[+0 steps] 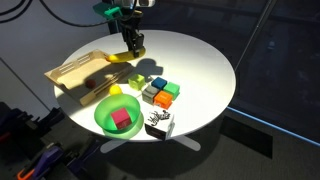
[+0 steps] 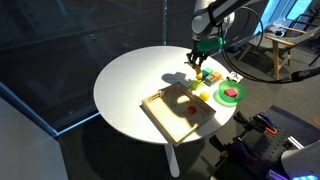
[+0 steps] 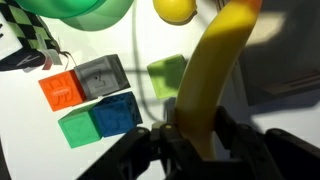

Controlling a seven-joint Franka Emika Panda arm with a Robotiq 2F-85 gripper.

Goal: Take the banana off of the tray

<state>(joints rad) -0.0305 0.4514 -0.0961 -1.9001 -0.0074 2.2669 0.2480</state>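
Note:
In the wrist view my gripper (image 3: pixel 195 135) is shut on the yellow banana (image 3: pixel 210 65), which hangs between the fingers over the white table. In both exterior views the gripper (image 1: pixel 132 46) (image 2: pixel 197 58) is above the table, past the edge of the wooden tray (image 1: pixel 72 68) (image 2: pixel 165 118). The banana is off the tray and is visible in the exterior views. A small dark object (image 2: pixel 188 110) lies on the tray.
A cluster of coloured blocks (image 3: pixel 95 98) (image 1: pixel 160 92) sits beside the gripper, with a yellow lemon (image 3: pixel 175 8) close by. A green bowl (image 1: pixel 108 118) holds a red block. A black-and-white checkered item (image 1: pixel 160 124) stands near the table edge.

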